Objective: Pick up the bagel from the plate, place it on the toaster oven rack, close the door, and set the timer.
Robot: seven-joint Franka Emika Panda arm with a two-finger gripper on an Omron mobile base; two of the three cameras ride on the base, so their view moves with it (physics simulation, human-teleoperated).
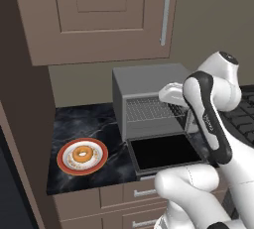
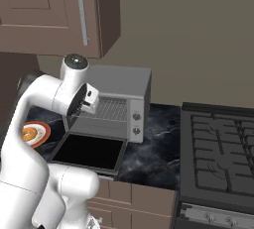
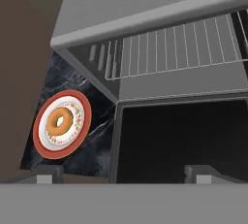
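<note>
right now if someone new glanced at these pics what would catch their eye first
The bagel sits in the middle of the red-rimmed plate on the dark counter, left of the toaster oven. The oven's door lies folded down flat, baring the wire toaster oven rack inside. The white arm hangs above the door, its gripper with jaws apart and holding nothing.

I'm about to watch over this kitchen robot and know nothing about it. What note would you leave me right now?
Hand: open, empty, hanging above the open door.
Bagel: on the plate, on the counter left of the toaster oven.
Rack: bare, inside the oven.
Done: door is down, nothing else.
Left: grab bagel, put it on the rack, close door, set timer.
</note>
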